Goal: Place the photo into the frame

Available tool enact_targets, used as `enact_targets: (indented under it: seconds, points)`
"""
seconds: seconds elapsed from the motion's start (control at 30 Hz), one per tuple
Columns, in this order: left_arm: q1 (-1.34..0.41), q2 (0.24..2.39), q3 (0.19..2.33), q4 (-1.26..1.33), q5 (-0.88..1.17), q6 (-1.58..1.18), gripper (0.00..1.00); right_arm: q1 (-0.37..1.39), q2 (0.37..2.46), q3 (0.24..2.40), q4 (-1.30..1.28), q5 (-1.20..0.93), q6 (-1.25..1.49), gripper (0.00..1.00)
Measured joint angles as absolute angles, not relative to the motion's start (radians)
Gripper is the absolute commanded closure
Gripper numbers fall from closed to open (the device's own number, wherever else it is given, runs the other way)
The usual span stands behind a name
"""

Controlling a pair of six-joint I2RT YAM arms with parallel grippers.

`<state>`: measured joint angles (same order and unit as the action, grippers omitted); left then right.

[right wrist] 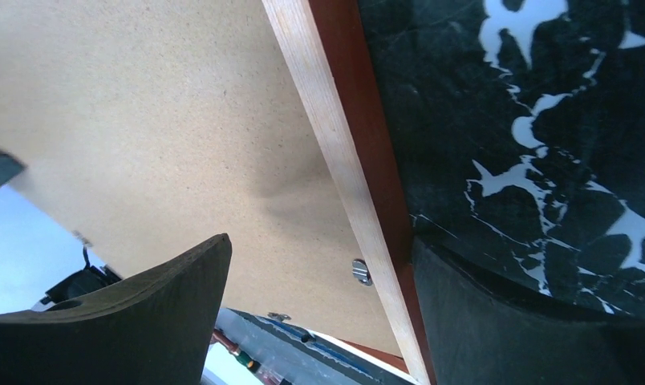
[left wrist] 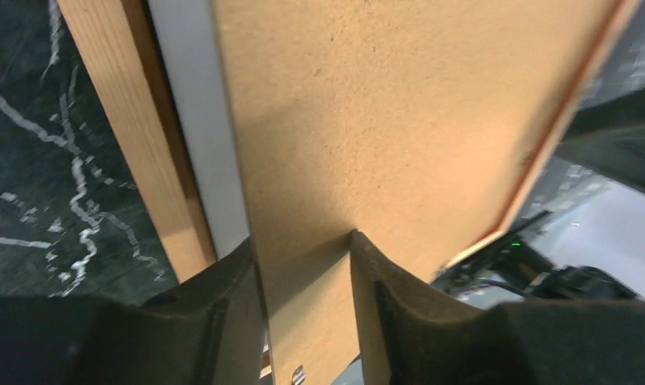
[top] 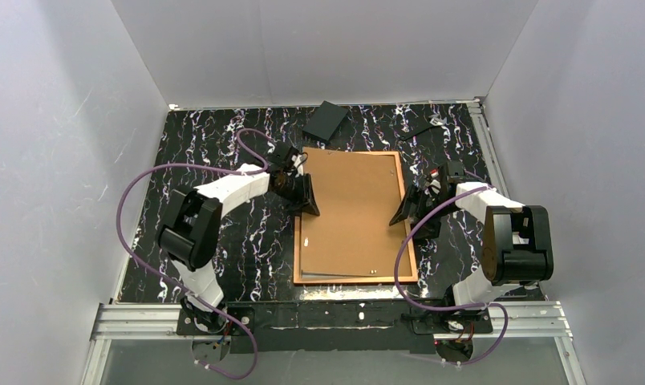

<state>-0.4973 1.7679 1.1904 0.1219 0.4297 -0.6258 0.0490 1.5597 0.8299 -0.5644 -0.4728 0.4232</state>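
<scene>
- Left gripper [left wrist: 303,241]: nearest the lens. Its fingers are parted a little, tips down on the brown board [top: 351,212] beside the board's left edge. Bare board shows in the gap, so nothing is pinched (a slack stance, not a grip).
- The frame [top: 355,281]: the biggest piece. It lies back-up on the marbled table [top: 223,241], between the two arms.
- Brown board: it lies over the frame's opening but is turned slightly askew, with its left edge short of the left rail.
- The photo [left wrist: 192,136]: only a pale grey-white strip shows, between the board's left edge and the frame's rail. I read this as the plain back of the print, lying face down in the recess under the board.
- Right gripper [right wrist: 319,241]: jaws spread wide and empty, straddling the frame's right rail. One finger is over the board, the other over the table.
- Metal tab [right wrist: 358,271]: small, and sits on the board beside the right rail.
- Step in hand, as I judge it: the photo looks to be in, and the backing is being settled over it.
- Next move calls for squaring the board so it drops flat inside the rails. A light sideways nudge should do, so the print beneath is not dragged or creased.
</scene>
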Motion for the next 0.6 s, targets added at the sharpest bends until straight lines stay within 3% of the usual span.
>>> enact_targets:
  seconds: [0.3,0.6]
  points:
    - [-0.558,1.822,1.212,-0.114,0.244,-0.571,0.39,0.074,1.56,0.82,-0.521,-0.539,0.432,0.11]
    - [-0.61,1.809,1.261,-0.217,0.142,-0.52,0.3,0.082,1.56,0.82,-0.495,-0.582,0.442,0.11]
